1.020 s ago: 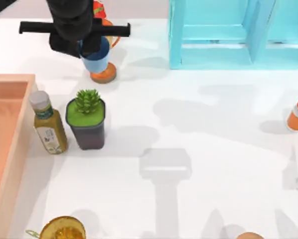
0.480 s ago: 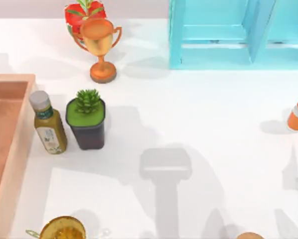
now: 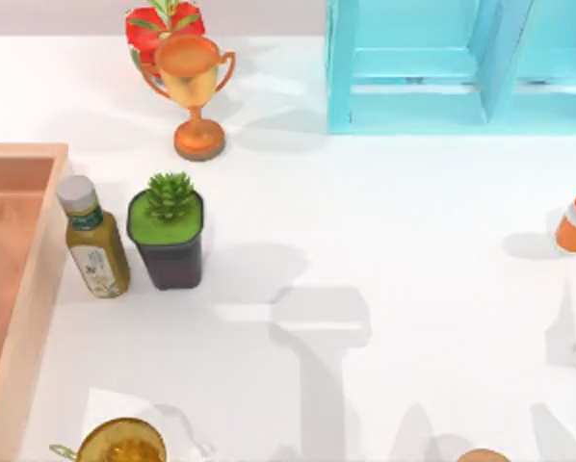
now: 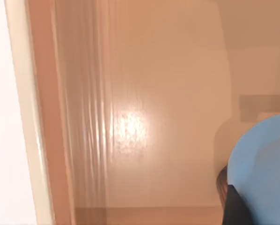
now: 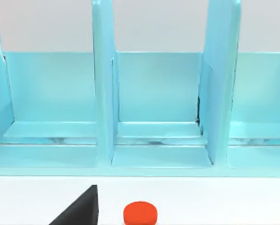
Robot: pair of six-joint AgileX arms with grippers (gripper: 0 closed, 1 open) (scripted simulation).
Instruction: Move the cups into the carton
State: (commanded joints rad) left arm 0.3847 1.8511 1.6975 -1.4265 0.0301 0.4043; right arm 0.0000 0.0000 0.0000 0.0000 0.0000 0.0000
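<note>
Blue cup (image 4: 264,168): seen in the left wrist view, held directly over the peach-orange carton (image 4: 130,131) floor.
Left claw: grip state could not be told.
Carton (image 3: 23,289): at the desk's left edge.

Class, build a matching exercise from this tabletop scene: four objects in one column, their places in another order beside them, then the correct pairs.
Objects:
1. trophy
2. potted plant
3. carton
4. shelf unit

Places:
A. table's left edge
B. far right of the table
C. far side, in front of a red flower
D. beside the green bottle

Pairs: 1-C, 2-D, 3-A, 4-B
</note>
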